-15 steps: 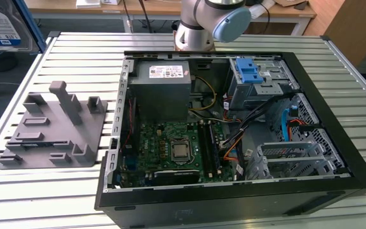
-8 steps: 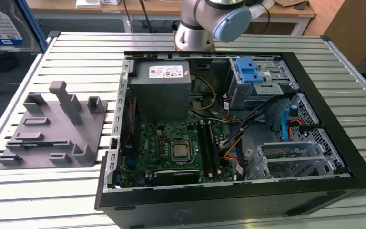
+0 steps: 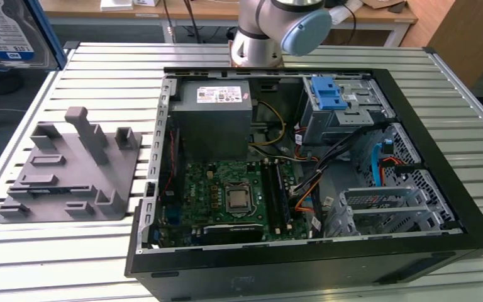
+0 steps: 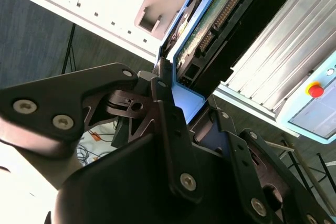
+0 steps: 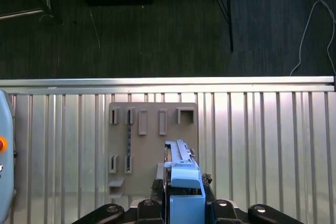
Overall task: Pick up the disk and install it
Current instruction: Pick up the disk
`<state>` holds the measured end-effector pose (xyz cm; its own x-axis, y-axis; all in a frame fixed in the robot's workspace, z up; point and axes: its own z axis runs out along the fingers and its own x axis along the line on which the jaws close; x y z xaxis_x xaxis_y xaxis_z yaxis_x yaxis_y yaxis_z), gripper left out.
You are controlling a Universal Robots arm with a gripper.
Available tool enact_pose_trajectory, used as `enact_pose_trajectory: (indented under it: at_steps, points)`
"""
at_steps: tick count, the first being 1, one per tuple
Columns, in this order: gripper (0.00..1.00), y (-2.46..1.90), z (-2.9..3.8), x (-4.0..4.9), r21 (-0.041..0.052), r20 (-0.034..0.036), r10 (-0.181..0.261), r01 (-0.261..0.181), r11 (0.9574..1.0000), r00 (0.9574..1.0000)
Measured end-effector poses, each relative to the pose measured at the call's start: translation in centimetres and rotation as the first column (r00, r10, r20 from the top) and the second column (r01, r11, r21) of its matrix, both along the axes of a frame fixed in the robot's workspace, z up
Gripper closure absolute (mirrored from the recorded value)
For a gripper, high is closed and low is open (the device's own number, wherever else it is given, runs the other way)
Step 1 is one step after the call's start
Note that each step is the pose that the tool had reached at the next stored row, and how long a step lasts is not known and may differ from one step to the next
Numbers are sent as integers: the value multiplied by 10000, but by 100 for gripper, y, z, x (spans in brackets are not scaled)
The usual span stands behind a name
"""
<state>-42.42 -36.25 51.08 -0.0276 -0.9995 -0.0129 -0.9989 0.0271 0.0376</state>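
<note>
Jaws gripping disk, motherboard in case

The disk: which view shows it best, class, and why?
The exterior view: the disk shows its labelled face and blue carrier. The second wrist view shows its connector end, the first wrist view its edge, in the gripper.

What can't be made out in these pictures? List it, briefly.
- disk: in the exterior view, cut off by the top-left corner.
- disk's label: in the first wrist view the disk sits edge-on in the end effector, so its faces are hidden.
- back bay: in the exterior view the blue latch sits on it, so I cannot tell whether it is free.
</note>
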Motion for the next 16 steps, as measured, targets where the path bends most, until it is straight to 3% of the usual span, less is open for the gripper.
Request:
enact_pose_trajectory:
  at_steps: [8, 16]
  points:
    - [64, 0, 0, 82, 0, 0, 1, -1, 10000, 10000]
    - [64, 0, 0, 259, 0, 0, 0, 0, 10000, 10000]
